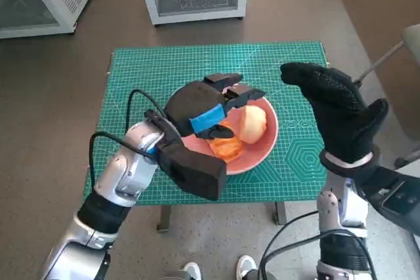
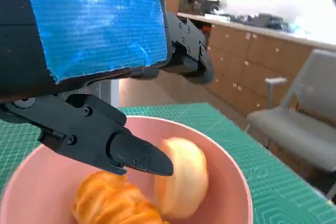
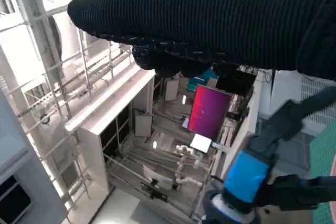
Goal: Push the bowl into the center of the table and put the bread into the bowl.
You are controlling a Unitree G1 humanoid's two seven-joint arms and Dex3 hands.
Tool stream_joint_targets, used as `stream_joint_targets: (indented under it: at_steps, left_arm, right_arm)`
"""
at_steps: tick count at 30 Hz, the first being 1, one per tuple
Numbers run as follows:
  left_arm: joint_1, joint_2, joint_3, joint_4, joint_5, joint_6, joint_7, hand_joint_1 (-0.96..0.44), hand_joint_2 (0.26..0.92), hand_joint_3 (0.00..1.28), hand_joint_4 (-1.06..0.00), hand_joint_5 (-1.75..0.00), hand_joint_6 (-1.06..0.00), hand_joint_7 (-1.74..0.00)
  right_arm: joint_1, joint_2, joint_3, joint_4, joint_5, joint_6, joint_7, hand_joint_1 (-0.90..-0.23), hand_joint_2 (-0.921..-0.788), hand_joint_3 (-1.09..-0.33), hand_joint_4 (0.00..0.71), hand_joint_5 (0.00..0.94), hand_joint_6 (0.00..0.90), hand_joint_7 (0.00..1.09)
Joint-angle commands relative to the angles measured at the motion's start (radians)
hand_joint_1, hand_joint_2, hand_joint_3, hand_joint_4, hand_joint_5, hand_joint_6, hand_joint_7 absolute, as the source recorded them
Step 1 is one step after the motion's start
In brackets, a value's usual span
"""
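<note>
Bread (image 1: 252, 124) in pink bowl (image 1: 262, 152), left hand (image 1: 200, 106) open above

bowl (image 1: 261, 152) — far rim hidden | left hand (image 1: 200, 106) covers it

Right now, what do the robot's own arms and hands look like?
Both forearms are pale silvery shells with black cables looping beside them. The left hand is black, angular plastic with blue tape across its back and blunt black fingers. The right hand wears a black knitted glove above a pale wrist band.
</note>
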Motion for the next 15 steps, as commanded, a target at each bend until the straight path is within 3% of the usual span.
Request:
stream_joint_targets:
  at_steps: [1,9,15]
  left_arm:
    - [0.028,0.014,0.061,-0.071,-0.085,0.001,-0.030,-0.52,0.921,0.03,-0.21,0.00,-0.19,-0.25]
    - [0.077,0.008,0.186,-0.163,-0.278,0.007,-0.057,-0.51,0.913,0.02,-0.20,0.00,-0.19,-0.24]
    - [0.101,-0.020,0.288,-0.169,-0.462,-0.065,-0.045,-0.54,0.920,0.08,-0.19,0.00,-0.20,-0.23]
  right_arm:
    - [0.005,-0.001,0.005,-0.008,-0.018,0.018,-0.018,-0.402,-0.921,-0.484,0.635,0.024,0.103,0.72]
    - [-0.005,-0.004,0.005,-0.021,-0.034,0.030,-0.044,-0.405,-0.921,-0.482,0.595,0.006,0.105,0.72]
    - [-0.018,-0.013,0.000,-0.037,-0.045,0.037,-0.069,-0.406,-0.921,-0.479,0.510,0.000,0.110,0.72]
